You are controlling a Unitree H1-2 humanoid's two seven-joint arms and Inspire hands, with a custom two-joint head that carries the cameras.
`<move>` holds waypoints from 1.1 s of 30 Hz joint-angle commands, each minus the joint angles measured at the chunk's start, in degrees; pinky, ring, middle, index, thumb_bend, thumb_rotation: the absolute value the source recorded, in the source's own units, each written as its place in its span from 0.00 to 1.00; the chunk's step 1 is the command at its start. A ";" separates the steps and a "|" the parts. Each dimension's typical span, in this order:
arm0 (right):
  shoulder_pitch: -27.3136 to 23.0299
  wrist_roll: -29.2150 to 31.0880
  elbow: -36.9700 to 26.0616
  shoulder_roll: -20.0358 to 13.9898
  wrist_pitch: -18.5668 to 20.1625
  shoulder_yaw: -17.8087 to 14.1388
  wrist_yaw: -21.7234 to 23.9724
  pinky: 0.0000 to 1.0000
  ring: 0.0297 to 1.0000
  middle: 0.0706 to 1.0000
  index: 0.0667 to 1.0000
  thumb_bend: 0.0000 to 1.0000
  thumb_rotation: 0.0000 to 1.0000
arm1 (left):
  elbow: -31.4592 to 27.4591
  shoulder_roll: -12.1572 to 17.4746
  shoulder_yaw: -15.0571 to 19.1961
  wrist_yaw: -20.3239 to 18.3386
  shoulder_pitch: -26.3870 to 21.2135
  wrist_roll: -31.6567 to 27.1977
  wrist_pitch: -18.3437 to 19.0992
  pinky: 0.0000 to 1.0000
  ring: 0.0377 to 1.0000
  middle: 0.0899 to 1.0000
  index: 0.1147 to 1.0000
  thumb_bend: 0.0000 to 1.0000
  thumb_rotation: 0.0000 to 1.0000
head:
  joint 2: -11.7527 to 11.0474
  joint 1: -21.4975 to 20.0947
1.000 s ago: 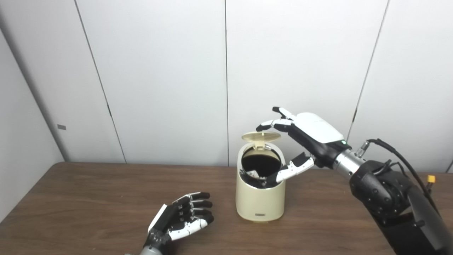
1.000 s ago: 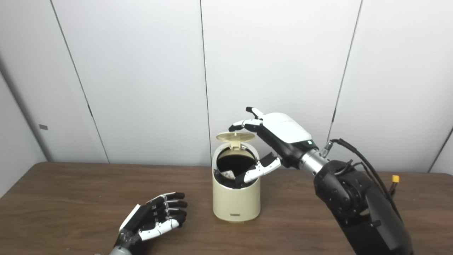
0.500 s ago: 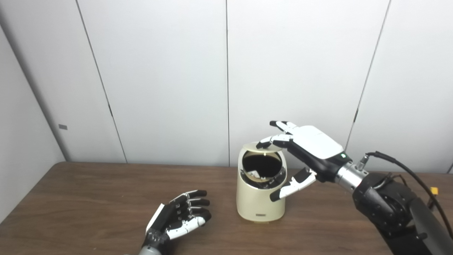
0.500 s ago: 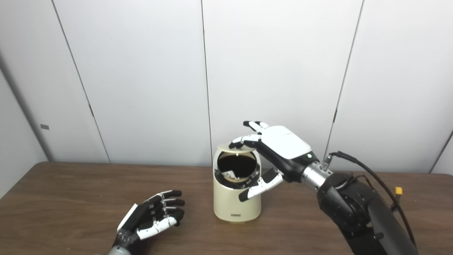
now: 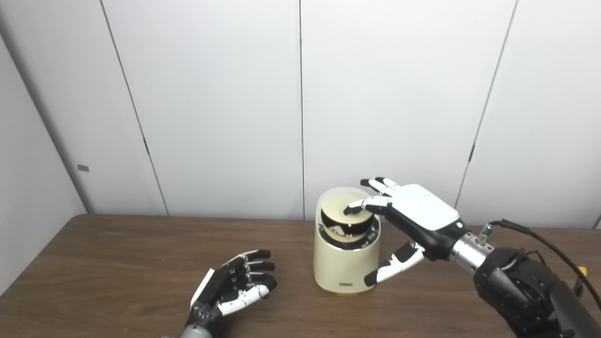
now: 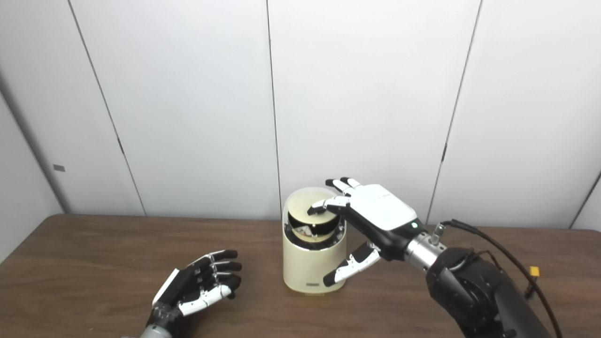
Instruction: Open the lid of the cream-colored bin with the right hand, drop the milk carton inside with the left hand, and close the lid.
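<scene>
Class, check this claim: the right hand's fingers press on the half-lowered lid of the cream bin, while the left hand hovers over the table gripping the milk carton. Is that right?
Not quite. The left hand hovers over the table part curled and empty, as the left eye view shows. The rest stands: the right hand has its fingers on the half-lowered lid of the cream bin.

Bin mouth: you find it mostly blocked; the lid [image 5: 342,209] slants over the bin [image 5: 346,263] opening, leaving only a dark gap at its lower front edge.
Above bin: your right hand [image 5: 413,220] spreads over the lid, fingers [image 5: 364,204] touching it.
Right of bin: your thumb hangs just beside the wall.
Lower left: your left hand [image 5: 235,288] hovers over the table [image 5: 117,263], palm turned sideways.
Left of bin: bare wood lets you pass.
</scene>
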 commanded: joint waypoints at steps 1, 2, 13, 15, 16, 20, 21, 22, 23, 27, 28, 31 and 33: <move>-0.87 -0.45 -1.64 0.00 -1.61 -0.22 -1.27 1.00 0.97 0.75 0.76 0.87 0.50 | -1.16 0.43 0.21 -0.26 -1.86 0.14 -1.50 0.48 0.61 0.65 0.74 0.67 0.13 | 0.08 0.02; -0.62 -0.66 -1.78 0.08 -1.77 -0.06 -1.36 1.00 0.96 0.75 0.76 0.87 0.50 | -1.24 0.43 0.24 -0.26 -1.86 0.05 -1.31 0.48 0.61 0.65 0.74 0.67 0.13 | 0.10 -0.01; 0.81 -4.45 -2.25 0.08 -1.56 2.11 0.30 0.99 0.96 0.76 0.77 0.85 0.43 | -1.51 0.33 0.29 -0.50 -1.77 -0.22 -1.14 0.48 0.61 0.65 0.74 0.66 0.12 | 0.27 0.00; 0.66 -6.61 -2.37 -0.42 -1.68 3.10 0.96 1.00 0.97 0.77 0.78 0.85 0.47 | -1.29 0.33 0.31 -0.55 -1.80 -0.24 -1.31 0.48 0.61 0.65 0.74 0.66 0.12 | 0.27 0.00; 0.51 -8.07 -2.33 -0.76 -1.99 3.75 1.12 1.00 0.97 0.78 0.78 0.86 0.47 | -1.27 0.23 0.42 -0.59 -1.83 -0.55 -1.12 0.47 0.60 0.65 0.73 0.66 0.12 | 0.21 0.01; -0.03 -14.25 -1.33 -2.03 -4.50 5.99 -0.39 0.97 0.97 0.76 0.77 0.89 0.47 | -1.44 -0.11 0.71 -0.52 -1.86 -1.14 -0.56 0.46 0.59 0.65 0.73 0.67 0.10 | 0.17 0.07; -0.18 -16.12 -1.09 -2.33 -4.69 6.69 -0.12 0.99 0.97 0.75 0.75 0.90 0.47 | -1.42 -0.16 0.74 -0.57 -1.87 -1.19 -0.59 0.46 0.59 0.64 0.73 0.68 0.10 | 0.18 0.09; -0.40 -18.15 -0.98 -2.68 -4.69 7.50 0.57 0.99 0.97 0.74 0.74 0.90 0.47 | -1.36 -0.18 0.78 -0.69 -1.87 -1.30 -0.65 0.46 0.59 0.64 0.73 0.68 0.10 | 0.18 0.11; -0.62 -19.88 -1.02 -2.95 -4.36 8.24 1.79 1.00 0.97 0.73 0.73 0.90 0.49 | -1.28 -0.18 0.78 -0.80 -1.86 -1.30 -0.78 0.46 0.60 0.64 0.73 0.67 0.11 | 0.20 0.19; -0.84 -22.41 -0.59 -3.34 -3.37 9.67 4.19 1.00 0.95 0.70 0.71 0.93 0.51 | -1.45 -0.14 0.57 -0.68 -1.74 -0.56 -1.01 0.46 0.59 0.65 0.73 0.67 0.11 | 0.30 0.27; -0.83 -22.43 -0.58 -3.39 -3.17 9.75 4.72 1.00 0.95 0.70 0.71 0.92 0.52 | -1.60 -0.16 0.58 -0.61 -1.72 -0.54 -0.83 0.47 0.59 0.65 0.73 0.67 0.11 | 0.36 0.26; -0.67 -20.54 -0.81 -3.44 -3.40 9.00 4.48 1.00 0.95 0.71 0.71 0.92 0.53 | -1.76 -0.09 0.69 -0.61 -1.76 -0.73 -0.46 0.47 0.60 0.65 0.73 0.68 0.11 | 0.36 0.26; -0.41 -17.85 -1.31 -3.26 -3.80 7.62 3.21 1.00 0.95 0.72 0.72 0.90 0.53 | -1.70 -0.07 0.77 -0.66 -1.84 -0.87 -0.34 0.47 0.60 0.65 0.73 0.68 0.10 | 0.36 0.26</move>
